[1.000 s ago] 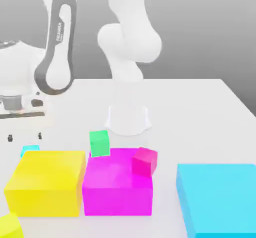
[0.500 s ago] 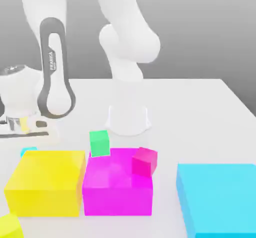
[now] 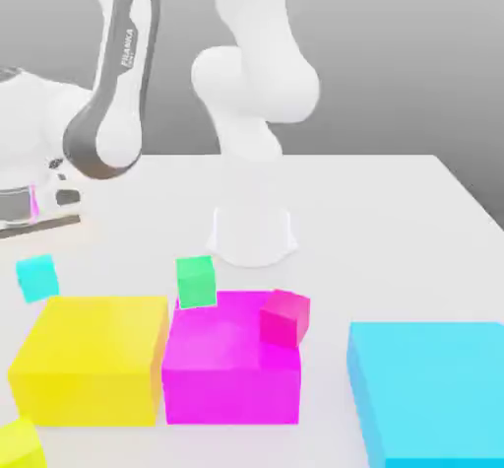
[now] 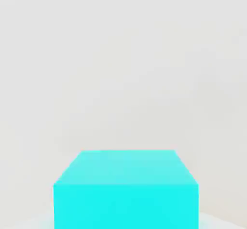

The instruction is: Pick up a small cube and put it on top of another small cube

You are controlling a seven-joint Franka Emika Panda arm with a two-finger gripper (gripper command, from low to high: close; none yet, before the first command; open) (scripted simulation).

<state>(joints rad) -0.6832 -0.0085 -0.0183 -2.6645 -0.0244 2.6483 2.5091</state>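
The small cyan cube [image 3: 37, 278] is seen tilted and lifted clear of the table [image 3: 394, 230] at the exterior view's left, just beyond the far left corner of the yellow block [image 3: 91, 358]. It is clasped by the gripper [image 3: 36, 261], whose jaws are clenched on it beneath the white hand. In the hand view the same cube [image 4: 125, 189] is seen close up. The small green cube [image 3: 196, 281] rests on the magenta block [image 3: 231, 377], at its far left corner and apart from the cyan one. A pink-red cube [image 3: 284, 317] is set on the magenta block's far right corner. A large cyan block [image 3: 428, 387] lies at the right, and a small yellow cube [image 3: 18, 444] at the near left.
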